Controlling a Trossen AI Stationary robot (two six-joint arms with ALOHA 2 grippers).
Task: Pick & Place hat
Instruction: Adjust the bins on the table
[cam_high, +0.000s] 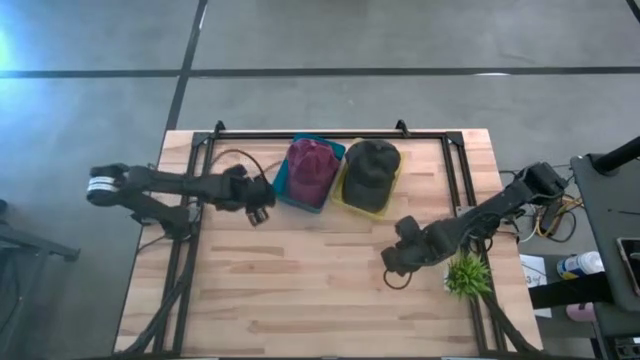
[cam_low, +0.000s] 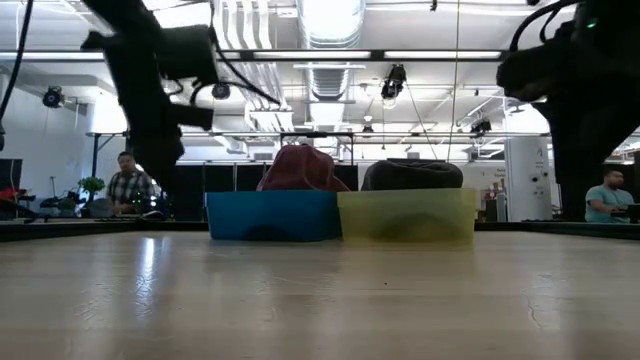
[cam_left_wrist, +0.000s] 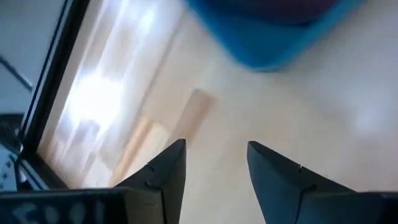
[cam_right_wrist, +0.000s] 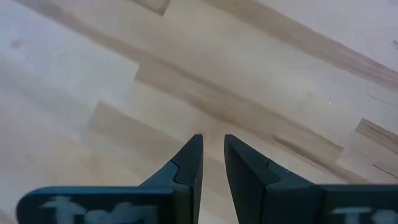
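Bare wood fills the foreground of the table (cam_high: 300, 290), with nothing lying on it close to the low camera.

At far left, the left gripper (cam_high: 258, 197) hangs above the boards with its jaws partly open and empty. Just ahead of its fingertips sits the blue bin (cam_high: 284, 184), and in it rests the maroon hat (cam_high: 311, 168), piled above the rim. Touching that bin on its far side from the left gripper is the yellow bin (cam_high: 343, 196), holding the dark hat (cam_high: 371, 172).

Further right, the right gripper (cam_high: 392, 262) hovers over empty wood, well short of the yellow bin, jaws nearly together with nothing between them. A small plant (cam_high: 467, 275) stands just beside that arm.

Both hats appear binned, so little seems left. The risks: a left arm swinging sideways could clip the blue bin's wall and shove both bins, and the right arm, if it sweeps back, could knock the plant over.
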